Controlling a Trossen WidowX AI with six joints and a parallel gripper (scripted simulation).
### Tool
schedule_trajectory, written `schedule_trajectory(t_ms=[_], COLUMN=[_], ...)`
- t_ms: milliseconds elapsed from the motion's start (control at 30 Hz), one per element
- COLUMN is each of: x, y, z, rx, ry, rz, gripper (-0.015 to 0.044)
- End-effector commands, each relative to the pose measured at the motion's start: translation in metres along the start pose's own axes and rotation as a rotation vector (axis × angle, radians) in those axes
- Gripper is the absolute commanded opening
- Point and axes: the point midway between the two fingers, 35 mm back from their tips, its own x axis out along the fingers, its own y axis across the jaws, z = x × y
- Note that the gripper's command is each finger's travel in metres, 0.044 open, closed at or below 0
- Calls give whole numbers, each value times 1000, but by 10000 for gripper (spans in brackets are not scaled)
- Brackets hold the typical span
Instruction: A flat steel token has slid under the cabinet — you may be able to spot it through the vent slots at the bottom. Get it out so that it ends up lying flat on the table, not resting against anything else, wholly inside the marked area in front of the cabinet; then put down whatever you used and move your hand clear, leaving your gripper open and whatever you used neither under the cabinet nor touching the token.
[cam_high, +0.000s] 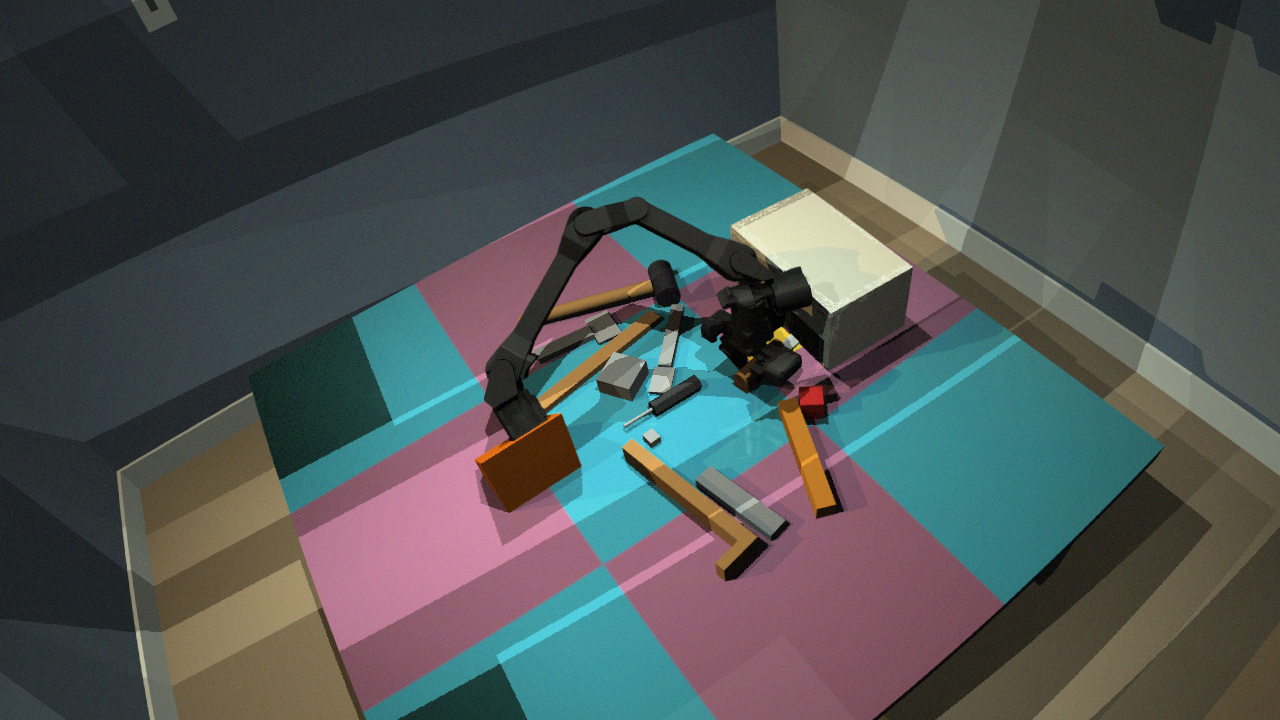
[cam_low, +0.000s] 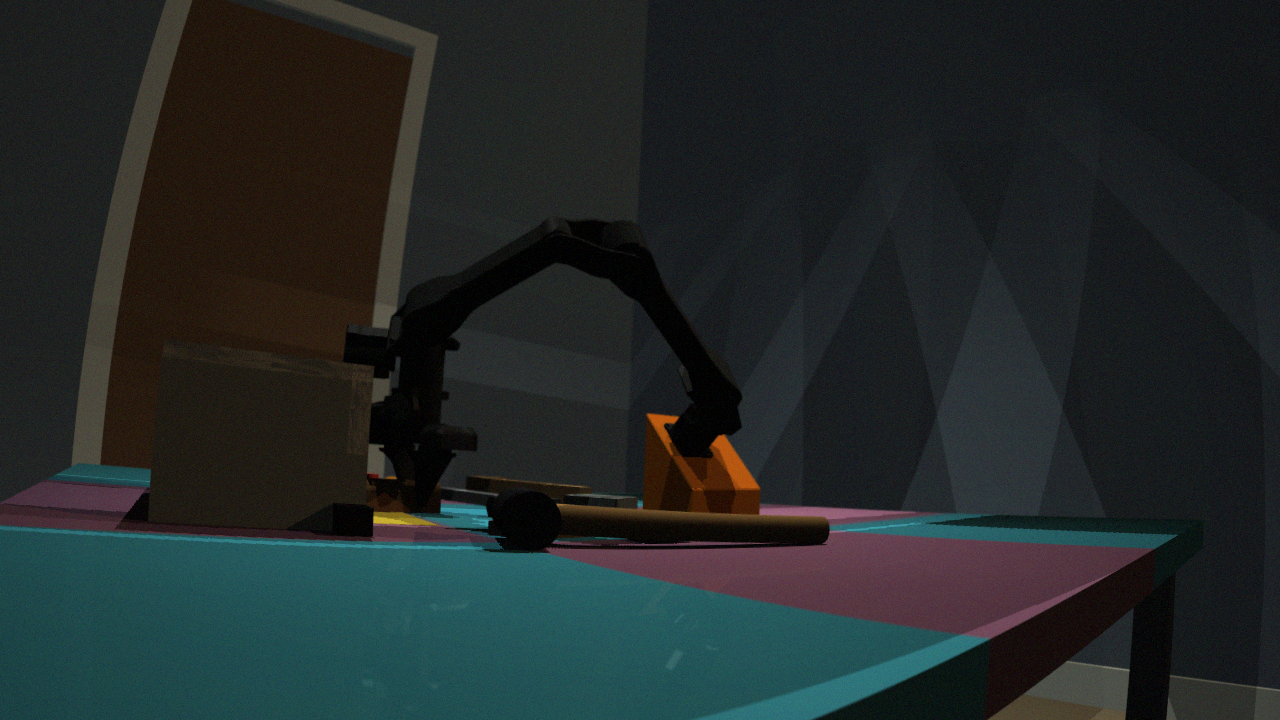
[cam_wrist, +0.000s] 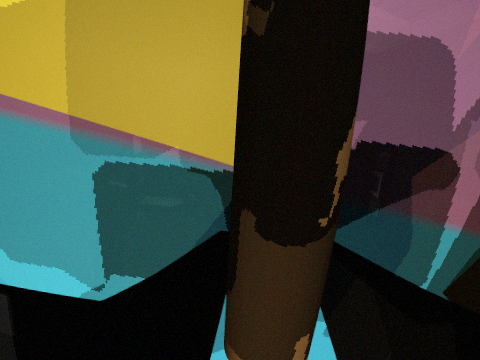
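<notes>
The cream cabinet (cam_high: 819, 246) (cam_low: 259, 438) stands at the back of the table. My gripper (cam_high: 756, 369) (cam_low: 420, 501) (cam_wrist: 271, 246) is low in front of it, pointing down, shut on a round wooden handle (cam_high: 742, 380) (cam_wrist: 280, 310). The handle runs forward from the fingers in the wrist view; its far end is out of that view, and the arm hides most of the tool in the top view. The yellow marked area (cam_low: 404, 519) (cam_wrist: 150, 65) lies between gripper and cabinet, partly hidden. I cannot see the steel token; the arm covers much of the vent side.
A red cube (cam_high: 811, 401) and an orange bar (cam_high: 810, 461) lie close to the gripper. A mallet (cam_high: 662, 282) (cam_low: 528, 519), a screwdriver (cam_high: 675, 396), a grey block (cam_high: 622, 376), an L-shaped wooden stick (cam_high: 680, 483) and a grey bar (cam_high: 741, 503) lie around.
</notes>
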Motion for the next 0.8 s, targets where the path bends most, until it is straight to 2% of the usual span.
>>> schedule_trajectory(t_ms=[0, 767], x=[0, 1], y=[0, 15], z=[6, 16], rx=[0, 0], ry=[-4, -4], rz=[1, 2], gripper=[0, 0])
